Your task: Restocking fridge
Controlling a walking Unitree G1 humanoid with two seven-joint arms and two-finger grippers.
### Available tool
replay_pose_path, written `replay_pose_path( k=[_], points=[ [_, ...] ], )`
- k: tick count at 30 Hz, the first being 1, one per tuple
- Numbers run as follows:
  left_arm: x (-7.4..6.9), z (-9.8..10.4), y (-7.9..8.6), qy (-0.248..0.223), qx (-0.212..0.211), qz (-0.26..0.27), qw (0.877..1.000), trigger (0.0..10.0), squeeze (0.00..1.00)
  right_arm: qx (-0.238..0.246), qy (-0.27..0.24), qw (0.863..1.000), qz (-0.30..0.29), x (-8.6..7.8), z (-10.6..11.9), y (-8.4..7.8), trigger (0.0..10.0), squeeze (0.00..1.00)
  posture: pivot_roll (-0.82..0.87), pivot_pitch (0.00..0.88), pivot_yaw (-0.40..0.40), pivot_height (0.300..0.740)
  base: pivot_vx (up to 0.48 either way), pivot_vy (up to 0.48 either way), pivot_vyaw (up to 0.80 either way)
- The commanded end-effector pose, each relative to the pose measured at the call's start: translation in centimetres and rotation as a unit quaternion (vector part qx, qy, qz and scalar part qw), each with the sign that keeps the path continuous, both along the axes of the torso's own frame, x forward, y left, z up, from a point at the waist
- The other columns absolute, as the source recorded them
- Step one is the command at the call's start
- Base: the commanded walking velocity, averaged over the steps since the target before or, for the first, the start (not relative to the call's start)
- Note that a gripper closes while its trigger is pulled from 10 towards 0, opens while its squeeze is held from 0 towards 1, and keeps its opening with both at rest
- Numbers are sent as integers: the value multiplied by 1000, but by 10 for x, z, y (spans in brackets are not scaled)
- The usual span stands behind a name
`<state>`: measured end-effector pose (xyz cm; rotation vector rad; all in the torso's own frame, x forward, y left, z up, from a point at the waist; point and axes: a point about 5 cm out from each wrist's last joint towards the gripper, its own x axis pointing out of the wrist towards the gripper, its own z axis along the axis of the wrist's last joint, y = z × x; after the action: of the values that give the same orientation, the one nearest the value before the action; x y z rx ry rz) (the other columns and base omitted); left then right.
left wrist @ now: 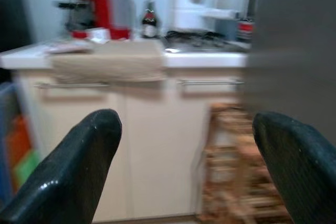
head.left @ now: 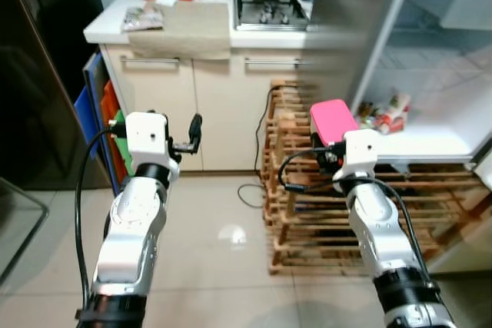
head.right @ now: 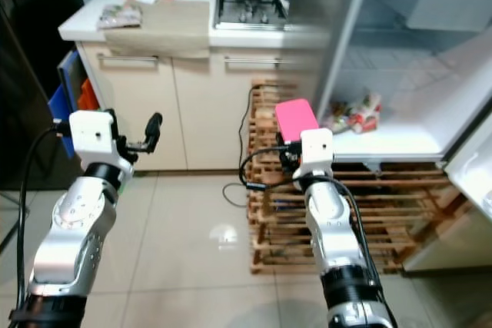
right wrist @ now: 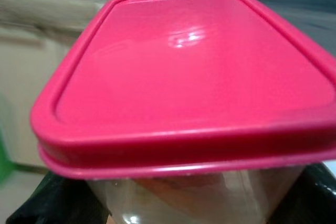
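Looking down from the head, no label or writing could be read: the packets (head.left: 382,113) on the fridge shelf (head.left: 430,142) and the pouch (head.left: 143,18) on the counter (head.left: 192,30) were too small and blurred. The right gripper (head.left: 329,153) clasped a container with a pink lid (head.left: 334,120), held in the air just left of that shelf and in front of the wooden rack (head.left: 307,213) standing under the open fridge (head.left: 430,59). Bare white shelf lay to the right of the packets, and pale floor tiles (head.left: 223,228) stretched left of the rack. The left gripper (head.left: 192,134) hung well left of the fridge, before the cream cabinet doors (head.left: 192,105), its fingers spread with nothing between them. Along the left wrist, two black fingertips (left wrist: 79,171) stood wide apart, framing the cabinet, a red machine (left wrist: 100,4) and a dark bottle (left wrist: 149,19) whose label was unreadable. Along the right wrist, the glossy pink lid (right wrist: 189,72) had rounded corners and a raised rim, capping a clear tub (right wrist: 194,198) with black fingers (right wrist: 58,203) against its sides.
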<state>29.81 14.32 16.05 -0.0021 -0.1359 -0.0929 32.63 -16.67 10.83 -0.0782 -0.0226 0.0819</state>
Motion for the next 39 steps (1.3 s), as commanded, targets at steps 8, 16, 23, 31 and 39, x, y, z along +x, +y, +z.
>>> replay_pose_path(
  k=[8,16,23,31,39],
  points=[
    [5,0,6,9,-30,16,999,10000,0,15,-21,999,-42,3,8,-8,0,0,-93,0,21,740,0,-480,0],
    [6,2,6,-1,-8,20,1000,10000,0,11,-39,998,-55,4,13,-10,0,0,-91,0,20,740,0,-480,0],
    [5,5,3,-14,-7,2,1000,10000,0,20,-39,999,-24,7,13,2,0,0,-86,0,20,740,40,-122,0],
    [4,7,2,-21,-16,-7,1000,10000,0,20,-38,999,-15,7,12,6,0,0,-82,0,19,740,288,0,0],
    [3,7,1,-25,-21,-15,999,10000,0,21,-41,999,7,7,13,12,0,0,-81,0,20,740,402,0,0]
  ],
)
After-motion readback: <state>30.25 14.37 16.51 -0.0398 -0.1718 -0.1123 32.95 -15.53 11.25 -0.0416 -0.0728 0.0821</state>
